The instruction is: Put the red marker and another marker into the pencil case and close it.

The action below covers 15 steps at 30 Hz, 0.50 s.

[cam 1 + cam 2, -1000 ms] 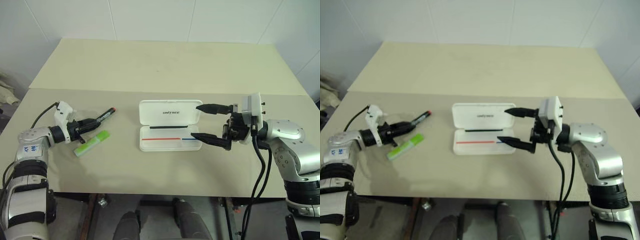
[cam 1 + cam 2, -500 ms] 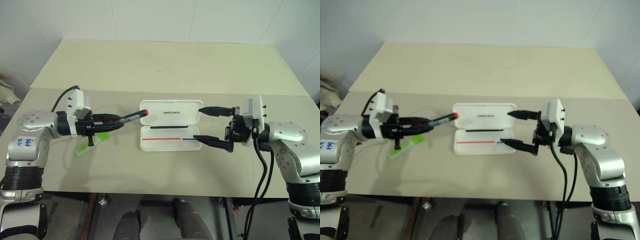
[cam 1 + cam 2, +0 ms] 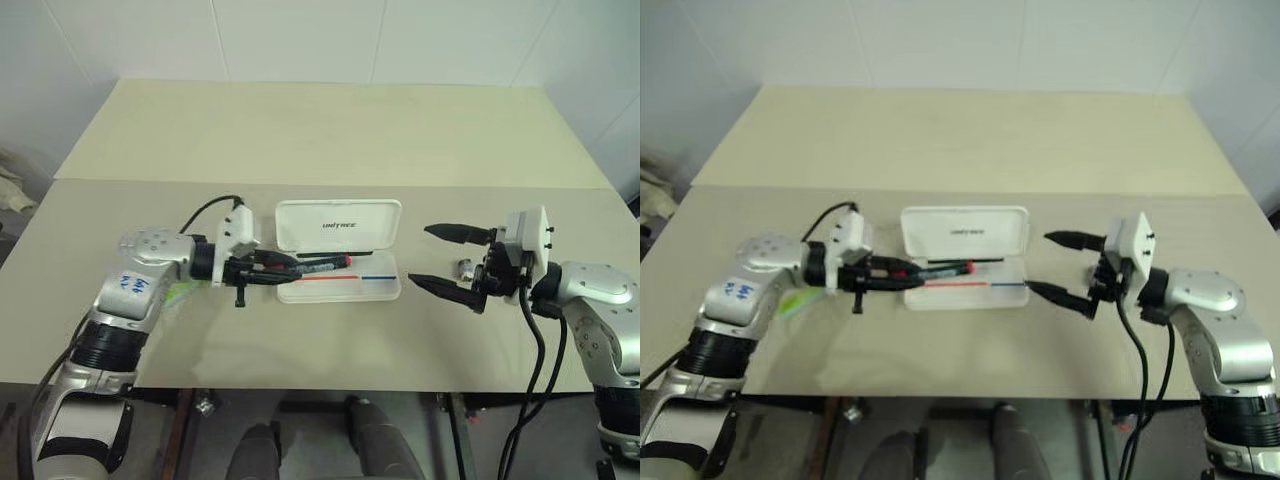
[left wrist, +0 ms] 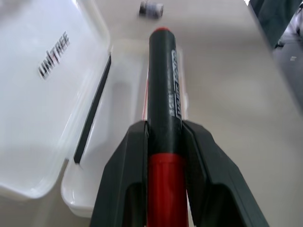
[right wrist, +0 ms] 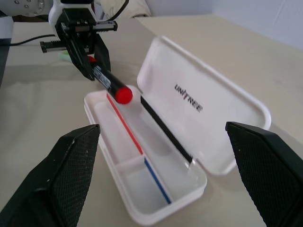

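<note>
Worktop (image 3: 320,130) of pale beige carries the pencil case (image 3: 338,252), lying open at its centre with the lid tilted up on the far side and the tray toward the near edge. The left end effector (image 3: 290,271) reaches in from the left, its two fingers clamped on the red marker (image 3: 322,265), which points right and hangs over the left half of the tray. Another marker (image 3: 178,293), the light green one, lies on the worktop behind the left arm, mostly hidden. The right end effector (image 3: 432,256) hovers just right of the case, fingers spread wide and holding nothing. A small dark object (image 3: 465,268) lies between those fingers.
</note>
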Tool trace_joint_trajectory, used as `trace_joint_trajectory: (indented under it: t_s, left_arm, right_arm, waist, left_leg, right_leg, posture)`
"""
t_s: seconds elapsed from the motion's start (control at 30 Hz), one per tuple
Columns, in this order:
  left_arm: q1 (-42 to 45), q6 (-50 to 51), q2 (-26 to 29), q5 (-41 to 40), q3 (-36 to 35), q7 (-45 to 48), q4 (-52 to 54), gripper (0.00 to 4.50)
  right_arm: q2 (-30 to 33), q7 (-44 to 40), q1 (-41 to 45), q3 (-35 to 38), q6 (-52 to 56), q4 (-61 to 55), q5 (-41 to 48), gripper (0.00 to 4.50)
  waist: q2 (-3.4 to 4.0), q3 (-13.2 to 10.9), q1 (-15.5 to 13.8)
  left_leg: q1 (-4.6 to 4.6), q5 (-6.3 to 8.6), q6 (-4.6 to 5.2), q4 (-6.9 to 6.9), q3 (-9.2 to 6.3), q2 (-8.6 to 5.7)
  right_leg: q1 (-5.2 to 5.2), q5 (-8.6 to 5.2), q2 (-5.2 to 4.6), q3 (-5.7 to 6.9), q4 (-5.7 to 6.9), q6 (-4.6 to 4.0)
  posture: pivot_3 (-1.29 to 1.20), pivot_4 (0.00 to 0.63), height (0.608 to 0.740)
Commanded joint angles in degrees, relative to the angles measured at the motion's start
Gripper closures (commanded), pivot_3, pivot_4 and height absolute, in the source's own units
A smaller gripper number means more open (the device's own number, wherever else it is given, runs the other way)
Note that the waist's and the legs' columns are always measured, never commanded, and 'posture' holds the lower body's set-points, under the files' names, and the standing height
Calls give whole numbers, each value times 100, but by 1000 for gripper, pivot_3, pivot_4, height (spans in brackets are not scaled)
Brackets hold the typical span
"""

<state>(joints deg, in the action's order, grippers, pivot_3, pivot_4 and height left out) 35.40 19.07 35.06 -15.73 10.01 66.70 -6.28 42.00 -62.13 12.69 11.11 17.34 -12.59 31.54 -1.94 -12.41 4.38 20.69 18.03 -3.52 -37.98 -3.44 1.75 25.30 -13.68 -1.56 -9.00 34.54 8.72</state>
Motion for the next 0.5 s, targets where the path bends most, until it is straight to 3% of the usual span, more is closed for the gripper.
trace_joint_trajectory:
  t_s: [0.03,0.5]
  left_arm:
    - [345,-425,-221,334,159,-131,-333,3848]
    - [1155,-1130,-809,957,309,-321,-1509,3848]
  right_arm:
    - [97,113,-291,349,-140,-303,24,0]
    - [-1,497,-676,412,-94,-766,107,0]
  waist:
    - [0,0,-1]
    - [0,0,13]
  left_leg:
    - [0,0,0,0,1,0]
    - [-6,-1,1,-3,7,-2]
  right_leg:
    - [0,1,0,-1,-1,1]
    - [-10,5,2,-12,-9,8]
  posture:
    - [0,150,740]
    - [0,150,740]
